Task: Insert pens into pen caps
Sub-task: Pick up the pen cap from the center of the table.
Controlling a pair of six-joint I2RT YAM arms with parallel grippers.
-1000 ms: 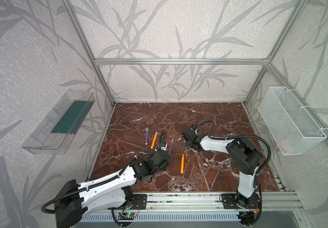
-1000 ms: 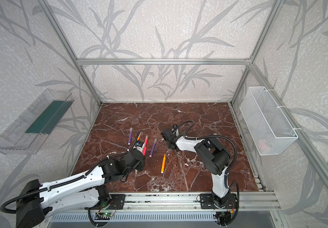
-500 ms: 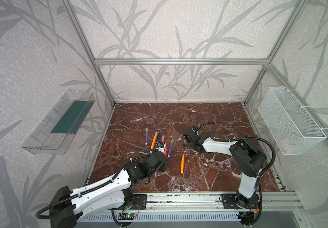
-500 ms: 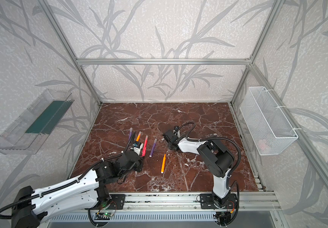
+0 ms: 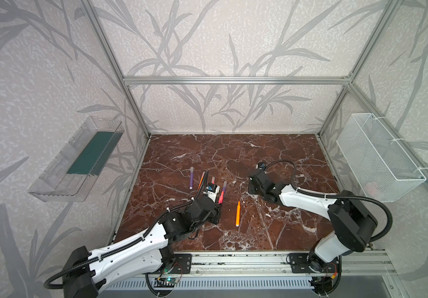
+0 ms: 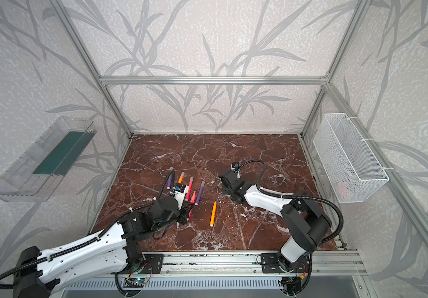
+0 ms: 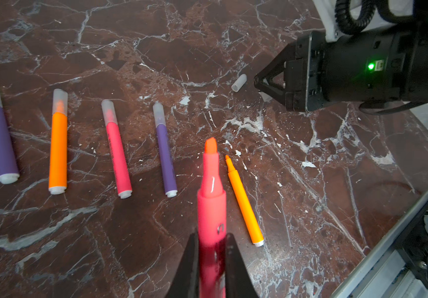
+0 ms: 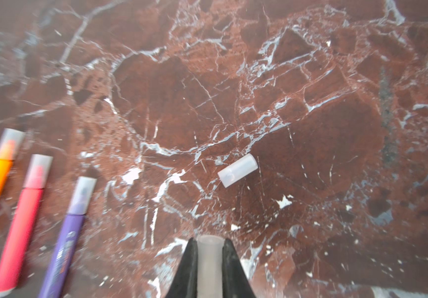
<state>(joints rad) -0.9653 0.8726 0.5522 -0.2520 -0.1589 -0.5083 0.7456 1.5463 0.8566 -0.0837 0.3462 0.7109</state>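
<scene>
Progress tally: we are counting four capped pens lying in a row beside the uncapped orange pen, so by our reckoning two pens are waiting. Our left gripper is clamping the uncapped pink-red pen by its barrel, fingers tight on either side. It is holding the pen above the marble table just beside the orange pen, tip pointing much the same way. Our right gripper is pinching a clear cap out past the orange pen's tip. A loose cap is lying on the marble just ahead of it, well apart from the orange pen. We are seeing broad bare marble beyond the orange pen's tip and on its right-arm side. The capped row is crowding its other side, and the front rail is running behind its whitish end.
</scene>
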